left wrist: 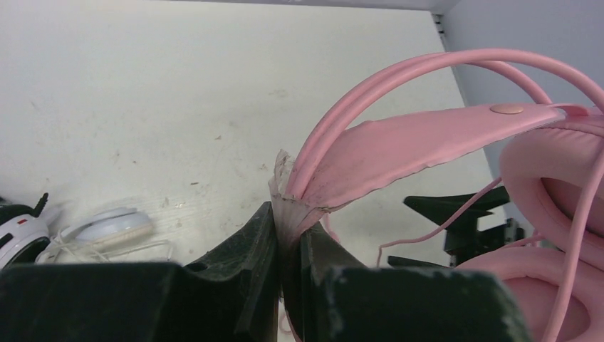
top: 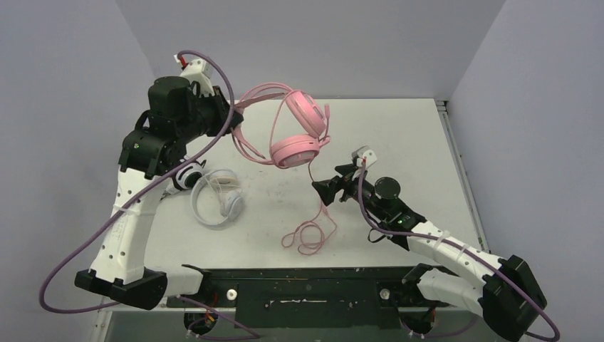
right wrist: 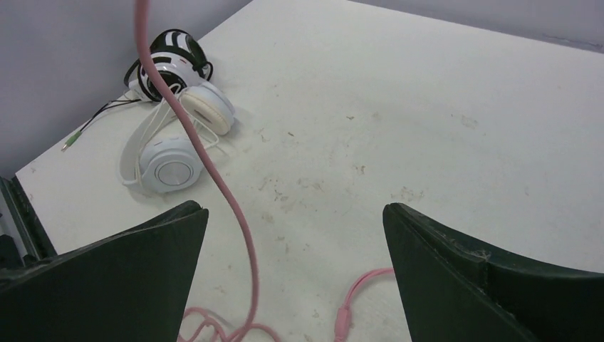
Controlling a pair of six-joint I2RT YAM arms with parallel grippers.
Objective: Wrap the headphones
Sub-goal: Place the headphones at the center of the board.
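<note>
Left hand holds the pink headset aloft in the upper centre of the overhead frame, while its pink cable trails to the tabletop.

The left hand is clamped on only the thin, fraying edge of the headband pad, so the padding could tear or the headset could slip free and drop. The right hand, lower in the frame, has its fingers spread wide with the cable hanging between them, ungripped. A swing of the cord could carry it out before they close. The slack lies in loose loops at centre frame and may knot if pulled. The white headset and black-and-white headset lie at left, close under the left arm.
</note>
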